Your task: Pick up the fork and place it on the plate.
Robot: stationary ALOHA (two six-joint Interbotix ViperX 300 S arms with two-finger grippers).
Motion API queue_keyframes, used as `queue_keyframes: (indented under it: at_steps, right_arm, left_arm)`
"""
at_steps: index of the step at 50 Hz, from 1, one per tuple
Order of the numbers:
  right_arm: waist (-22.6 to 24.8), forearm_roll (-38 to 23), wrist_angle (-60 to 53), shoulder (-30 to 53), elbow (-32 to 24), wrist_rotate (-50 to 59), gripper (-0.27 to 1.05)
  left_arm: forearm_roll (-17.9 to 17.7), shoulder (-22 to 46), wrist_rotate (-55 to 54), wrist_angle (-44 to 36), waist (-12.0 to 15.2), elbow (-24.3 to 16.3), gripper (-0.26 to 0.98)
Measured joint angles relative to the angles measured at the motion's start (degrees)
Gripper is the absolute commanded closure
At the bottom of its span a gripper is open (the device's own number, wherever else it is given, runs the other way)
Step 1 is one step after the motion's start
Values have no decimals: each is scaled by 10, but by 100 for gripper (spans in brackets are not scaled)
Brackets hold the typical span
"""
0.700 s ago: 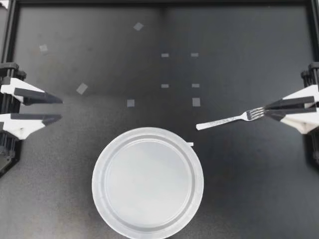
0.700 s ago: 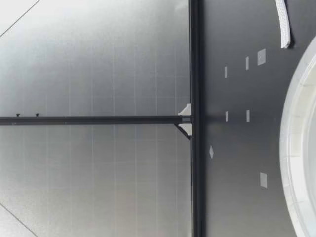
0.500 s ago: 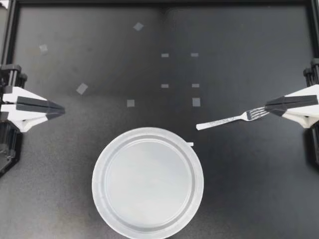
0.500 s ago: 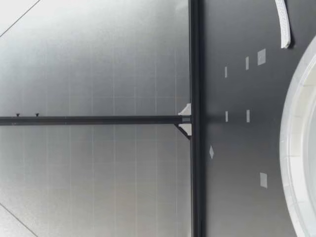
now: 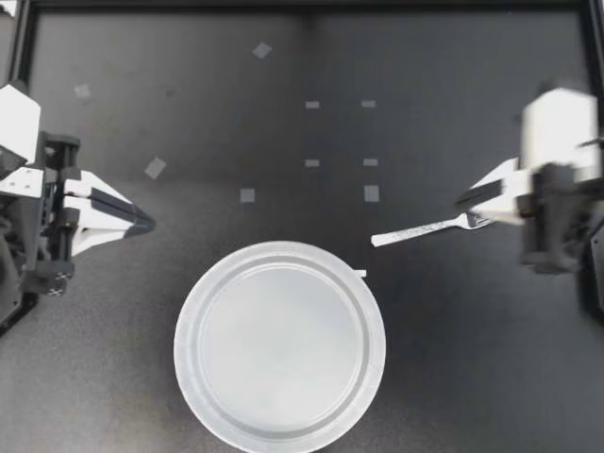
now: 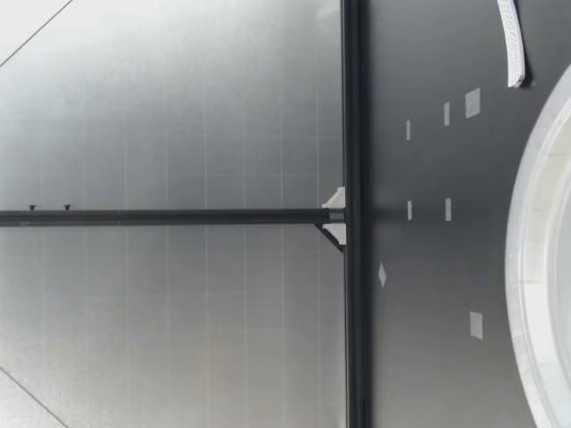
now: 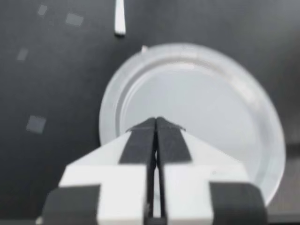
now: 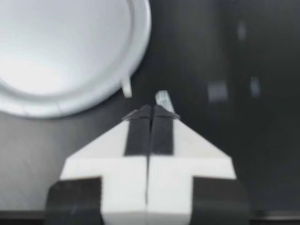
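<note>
Both left gripper [image 5: 146,224] & right gripper [image 5: 462,200] pinched tight, empty; open yr right wide, straddle fork [image 5: 425,229] neck.

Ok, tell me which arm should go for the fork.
Right. My right gripper is by the tine end of the fork, though shut; my left gripper sits on the far side of the plate.

one plate [image 5: 279,344]; one fork [image 5: 425,229]; two grippers, left gripper [image 5: 143,224] and right gripper [image 5: 467,203]; perhaps ten tape marks [image 5: 247,195]
</note>
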Motion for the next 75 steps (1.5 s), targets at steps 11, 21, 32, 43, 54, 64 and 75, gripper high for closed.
queue_keyframes:
  at_steps: [11,21,32,43,54,64,75]
  right_arm:
    - [-5,-4,62,138,5,-57,45]
    - [-7,-14,76,157,5,-99,26]
    - [-25,-18,69,223,5,-115,28]
    - [-40,-19,44,291,-17,-113,29]
    - [-69,-21,40,332,-47,-126,29]
    - [-69,-20,44,340,-48,-128,29]
    - [-69,-21,49,345,-48,-129,29]
  left_arm:
    - [-3,-21,-13,-40,0,14,62]
    - [-4,-36,-14,-48,-2,23,28]
    - [-4,-23,-14,-112,-16,45,14]
    - [-4,2,-14,-135,-51,49,14]
    - [-4,5,-15,-155,-83,63,14]
    - [-4,3,-15,-162,-90,74,14]
    - [-4,-4,-15,-163,-90,76,14]
